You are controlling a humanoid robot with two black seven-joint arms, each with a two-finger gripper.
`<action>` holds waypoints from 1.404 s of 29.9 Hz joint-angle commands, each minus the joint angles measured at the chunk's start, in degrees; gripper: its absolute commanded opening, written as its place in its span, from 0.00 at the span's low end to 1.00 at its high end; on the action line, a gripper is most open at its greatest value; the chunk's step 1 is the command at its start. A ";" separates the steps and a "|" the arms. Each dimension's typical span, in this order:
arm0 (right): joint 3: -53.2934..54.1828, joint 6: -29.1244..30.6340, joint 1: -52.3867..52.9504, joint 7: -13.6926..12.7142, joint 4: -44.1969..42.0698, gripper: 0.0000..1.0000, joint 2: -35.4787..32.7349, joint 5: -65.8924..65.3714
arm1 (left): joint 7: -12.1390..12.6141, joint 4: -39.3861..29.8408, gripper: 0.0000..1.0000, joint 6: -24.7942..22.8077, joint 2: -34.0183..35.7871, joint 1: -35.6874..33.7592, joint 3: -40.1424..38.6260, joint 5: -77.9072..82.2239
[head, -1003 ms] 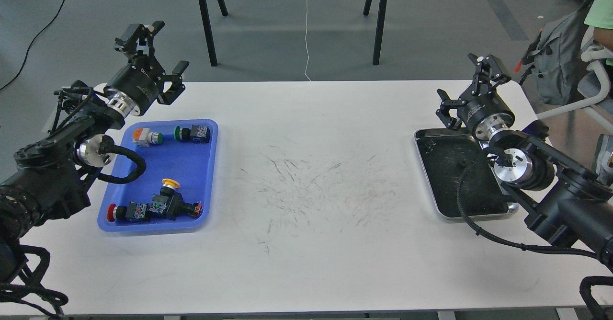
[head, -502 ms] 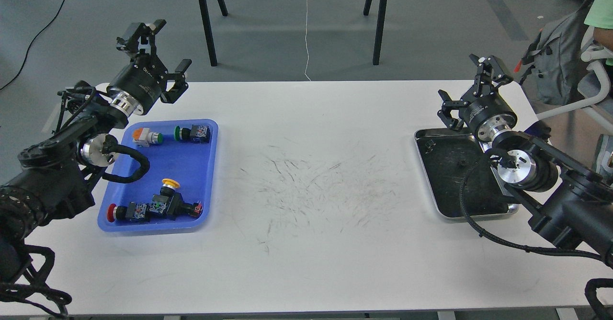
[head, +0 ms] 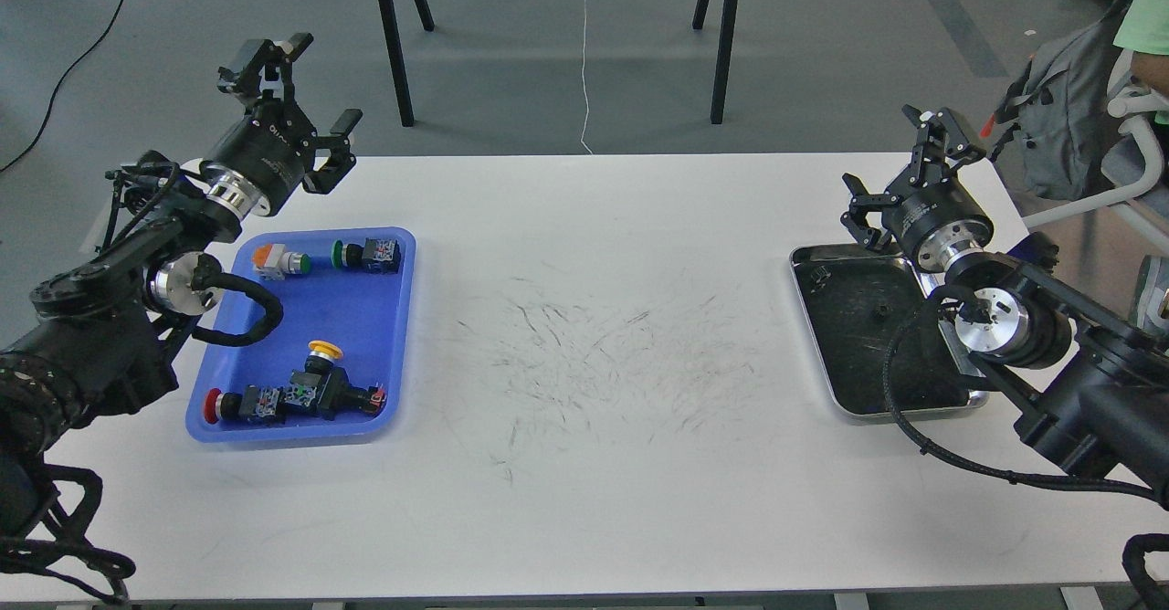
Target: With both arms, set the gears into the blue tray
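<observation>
Two tiny black gears lie on the dark bottom of the silver tray [head: 913, 402] at the right: one gear [head: 820, 273] near its far left corner, another gear [head: 881, 310] nearer the middle. The blue tray [head: 365, 318] sits at the left and holds several push-button switches; I see no gear in it. My left gripper [head: 306, 89] hovers open above the table's far left edge, behind the blue tray. My right gripper [head: 900, 167] hangs open just behind the silver tray's far edge. Neither gripper holds anything.
Push-button switches with orange [head: 279, 260], green [head: 365, 254], yellow [head: 324, 352] and red [head: 247, 404] caps lie in the blue tray. Black stand legs [head: 393, 39] rise behind the table. A grey backpack [head: 1064, 121] and a person stand at the far right.
My right arm has drifted slightly right and towards the front, its gripper staying open. The left gripper has barely moved. The gears have not moved.
</observation>
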 commanded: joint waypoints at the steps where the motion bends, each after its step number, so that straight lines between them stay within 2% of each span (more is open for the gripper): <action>1: 0.01 0.00 -0.17 0.00 -0.02 0.99 0.00 -0.01 | 0.00 0.09 1.00 0.00 -0.07 0.15 0.07 -0.02; 9: 0.01 -0.09 -0.26 0.00 -0.02 1.00 -0.26 -0.01 | 0.00 0.09 1.00 0.00 -0.07 0.15 -0.02 -0.02; 14: -0.69 -0.35 0.09 -0.88 0.07 0.99 -1.31 -0.01 | 0.00 0.09 1.00 0.00 0.02 0.15 -0.02 -0.02; 20: -6.67 -0.26 1.50 -1.50 2.61 1.00 -5.61 -0.01 | 0.00 0.09 1.00 0.00 -0.06 0.15 -0.02 -0.02; 24: -9.48 -0.18 1.85 -3.16 4.73 1.00 -9.39 -0.09 | 0.00 0.09 1.00 0.00 -0.07 0.23 0.07 0.07; 28: -17.89 -0.09 6.06 -6.50 4.73 1.00 -12.91 -1.06 | 0.00 0.09 1.00 0.00 -0.07 0.15 -0.02 0.06; 33: -31.26 0.61 13.26 -6.86 5.52 1.00 -17.83 -1.59 | 0.00 0.09 1.00 0.00 0.02 0.06 0.33 0.15; 38: -44.79 2.81 21.43 -7.74 7.80 1.00 -19.59 -6.15 | 0.00 0.09 1.00 0.00 -0.07 0.15 0.33 0.33; 42: -49.56 3.34 24.61 -7.74 7.89 1.00 -19.51 -7.65 | 0.00 0.09 1.00 0.00 -0.07 0.15 0.24 0.33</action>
